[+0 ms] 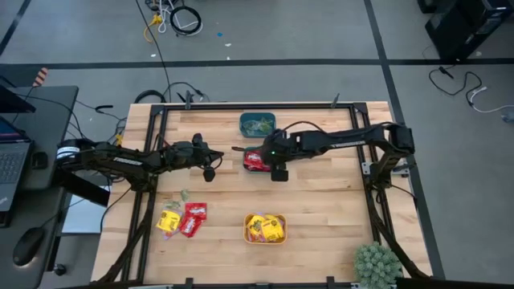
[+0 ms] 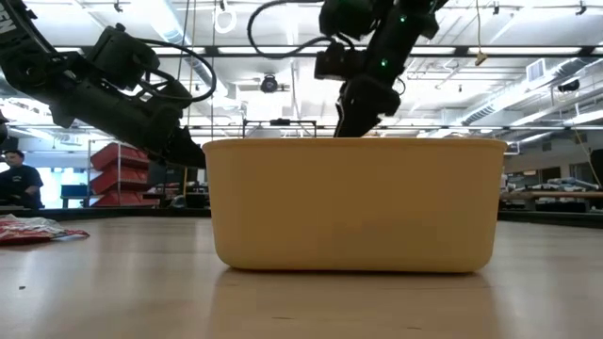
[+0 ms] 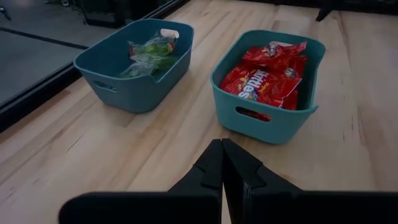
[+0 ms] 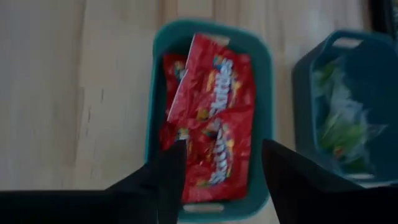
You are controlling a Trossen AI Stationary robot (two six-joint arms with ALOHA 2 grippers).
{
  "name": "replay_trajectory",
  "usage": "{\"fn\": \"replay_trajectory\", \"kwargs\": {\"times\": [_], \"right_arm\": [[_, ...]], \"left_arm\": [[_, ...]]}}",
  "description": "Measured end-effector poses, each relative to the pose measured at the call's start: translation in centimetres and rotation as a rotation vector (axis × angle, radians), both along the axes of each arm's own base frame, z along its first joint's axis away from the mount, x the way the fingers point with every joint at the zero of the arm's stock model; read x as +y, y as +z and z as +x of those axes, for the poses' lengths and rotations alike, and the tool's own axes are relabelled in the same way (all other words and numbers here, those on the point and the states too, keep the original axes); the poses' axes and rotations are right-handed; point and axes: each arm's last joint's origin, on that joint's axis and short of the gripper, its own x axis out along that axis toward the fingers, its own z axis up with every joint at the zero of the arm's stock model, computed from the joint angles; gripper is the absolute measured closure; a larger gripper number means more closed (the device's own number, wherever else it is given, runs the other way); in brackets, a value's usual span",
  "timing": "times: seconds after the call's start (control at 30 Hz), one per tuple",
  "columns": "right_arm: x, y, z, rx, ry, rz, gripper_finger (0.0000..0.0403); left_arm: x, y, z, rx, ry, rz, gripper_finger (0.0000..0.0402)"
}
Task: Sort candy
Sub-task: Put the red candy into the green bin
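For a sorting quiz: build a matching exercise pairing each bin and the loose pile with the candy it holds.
Column one:
1. teal bin under the right claw
2. darker teal bin
3. orange bin
4. bare table left of the orange bin

Column two:
a. yellow packets
b. loose red and yellow packets
c. red packets
d. pale green packets

Pairs: 1-c, 2-d, 3-a, 4-b
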Motion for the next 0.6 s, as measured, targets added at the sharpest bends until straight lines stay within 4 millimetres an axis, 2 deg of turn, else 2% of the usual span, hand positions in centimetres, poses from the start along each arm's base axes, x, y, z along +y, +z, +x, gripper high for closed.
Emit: {"fn": "replay_trajectory", "kwargs": {"times": [0.1,0.17,0.23,0.3,0.6], "right_arm": [[-0.7,-0.5,0.0,-0.039,0.002,-0.004,0.0239],[-1.1,-1.5,-0.1,-0.075,0.020,0.038,0.0286],[-1.4,-2.6,-0.1,-0.135,0.037,0.077,0.0350],[-1.5,-3.6,-0.3,-0.194,0.042,0.094,0.0388],[-2.6,-6.8,-1.8,-0.342,0.008,0.106,0.0399]], "left_arm": [[0.0,0.0,0.0,-0.005,0.005,-0.012,0.0398],[0.0,0.1,0.0,-0.014,-0.011,-0.021,0.0399],[-0.1,0.3,0.2,-0.041,-0.039,-0.025,0.0400],[-0.1,0.6,0.3,-0.081,-0.060,-0.027,0.0400],[-0.2,1.7,0.6,-0.207,-0.106,-0.030,0.0401]]}}
